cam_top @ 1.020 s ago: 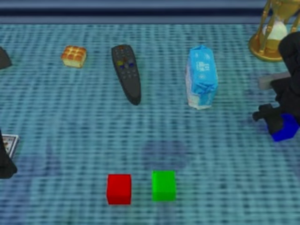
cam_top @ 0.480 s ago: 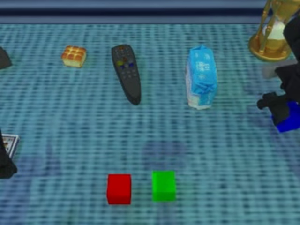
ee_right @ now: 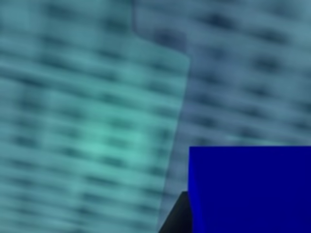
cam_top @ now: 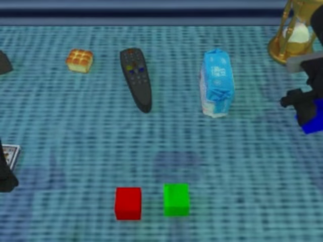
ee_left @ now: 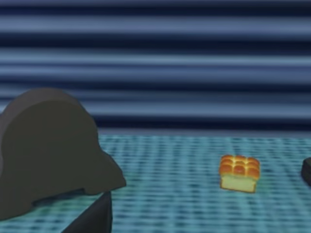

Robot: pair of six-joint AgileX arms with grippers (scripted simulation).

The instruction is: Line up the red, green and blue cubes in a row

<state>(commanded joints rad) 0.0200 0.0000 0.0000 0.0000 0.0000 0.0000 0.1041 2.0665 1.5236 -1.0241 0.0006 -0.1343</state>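
Jaws of the right gripper (cam_top: 309, 112) holding the blue cube (cam_top: 313, 121) at the table's right edge, red cube (cam_top: 128, 203) beside green cube (cam_top: 176, 199) near the front, blue carton (cam_top: 217, 83) writing unreadable, left arm (cam_top: 6, 174) parked left, jaws unclear.

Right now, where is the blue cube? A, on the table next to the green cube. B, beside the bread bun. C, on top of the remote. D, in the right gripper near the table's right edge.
D: the blue cube sits in the right gripper at the top view's right edge, far from the red cube and green cube.
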